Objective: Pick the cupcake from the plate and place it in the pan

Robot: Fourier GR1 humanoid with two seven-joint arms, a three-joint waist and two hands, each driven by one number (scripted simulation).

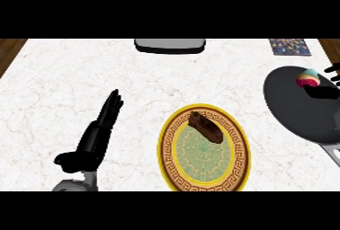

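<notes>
While the cupcake (pixel 306 79) is sitting over the upper part of the dark pan (pixel 295 112) at the right side of the counter (pixel 79 72), the right hand (pixel 327 87) is reaching in from the right edge of the head view, its black fingers lying just beside and partly below the cake; whether they are gripping it or letting go cannot be told, since most of that hand is cut off by the frame. Being already inside the pan's rim, the cupcake is lying well apart from the plate (pixel 169 148), which suggests the placing step is nearly complete. On that gold-rimmed, green-centred plate a brown piece of food (pixel 204 127) is resting toward the upper edge, untouched. Left of the plate, the left hand (pixel 100 130) is extending straight up the counter with its fingers pressed together and flat, holding nothing, apparently kept out of the way so the carrying side has room. Along the far edge a grey appliance (pixel 169 45) and a patterned item (pixel 289 46) are showing
</notes>
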